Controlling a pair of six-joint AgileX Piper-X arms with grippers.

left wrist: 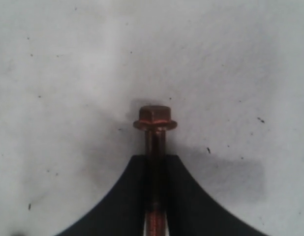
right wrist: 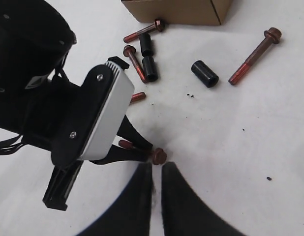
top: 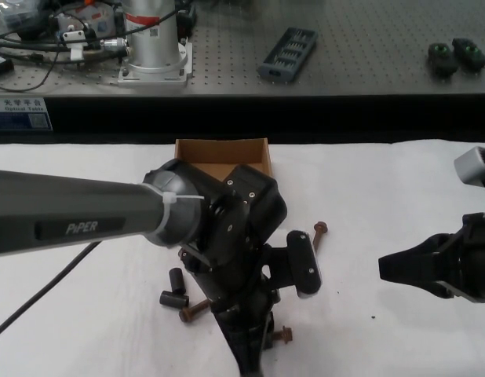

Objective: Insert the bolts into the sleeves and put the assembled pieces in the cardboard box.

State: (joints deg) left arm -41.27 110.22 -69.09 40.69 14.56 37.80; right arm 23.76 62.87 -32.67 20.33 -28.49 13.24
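Where the left gripper (left wrist: 155, 162) pinches its shank, the bolt (left wrist: 155, 120) shows copper-coloured, its flanged hex head clear of the black fingers (left wrist: 127, 196). It is held low over the white cloth (left wrist: 68, 59), near the cardboard box (top: 223, 149). Right gripper (right wrist: 157, 196): fingers drawn to a thin slit, holding nothing, tips well above the table, away from the bolt. Black sleeves (right wrist: 204, 73) by the box. White lettering (top: 82, 228) on the left arm.

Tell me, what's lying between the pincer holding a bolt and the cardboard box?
In the right wrist view, loose bolts and two black sleeves lie between the left pincer, gripping its bolt, and the cardboard box.
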